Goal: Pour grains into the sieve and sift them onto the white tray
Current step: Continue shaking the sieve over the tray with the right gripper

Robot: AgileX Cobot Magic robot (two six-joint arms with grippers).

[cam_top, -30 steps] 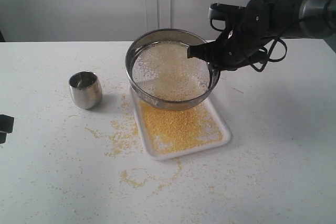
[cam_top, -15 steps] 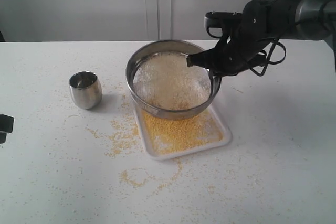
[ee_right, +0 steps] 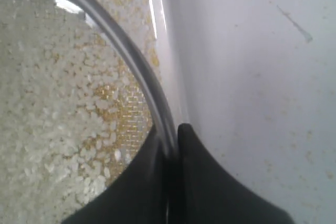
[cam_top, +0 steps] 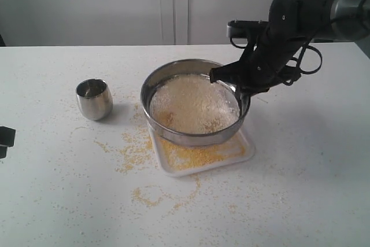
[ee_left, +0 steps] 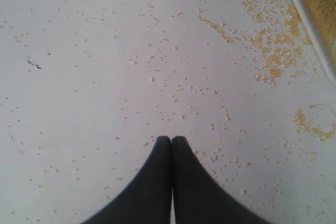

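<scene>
Sieve (cam_top: 193, 137), coarse pale grains (cam_top: 193, 102) inside, held over the white tray (cam_top: 245, 153) by right gripper (ee_right: 170, 135) pinched on its right-side rim; left gripper (ee_left: 171, 140), closed on nothing, well apart leftward.

One sieve (cam_top: 191, 138), one white tray (cam_top: 173, 169), one steel cup (cam_top: 94, 100), one left claw (ee_left: 171, 139), one right claw (ee_right: 171, 132).

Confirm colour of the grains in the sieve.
Mostly pale beige-white grains, few yellow; clearest in right wrist view.
</scene>
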